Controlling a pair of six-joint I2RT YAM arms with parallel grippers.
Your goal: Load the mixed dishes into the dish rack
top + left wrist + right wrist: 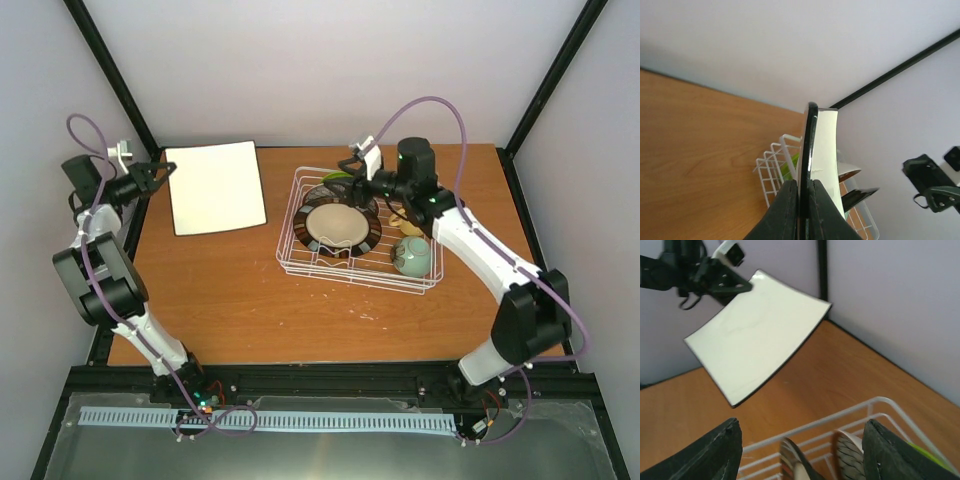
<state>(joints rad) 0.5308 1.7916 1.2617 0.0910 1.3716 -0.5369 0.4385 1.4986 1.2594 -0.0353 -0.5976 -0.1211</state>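
Item: white square plate (pixel 217 187), upper left of the top view, its left edge pinched in my left gripper (pixel 158 178), jaws closed on it. I noted the dish rack (pixel 286 235) lying to its right at centre frame. Right gripper (pixel 365 182) hovered over the rack, jaws open and empty.

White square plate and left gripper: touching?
Touching. Left wrist view shows the left gripper shut on the white square plate, a finger against each face.

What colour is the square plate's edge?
The white square plate has a thin black edge; best in right wrist view.
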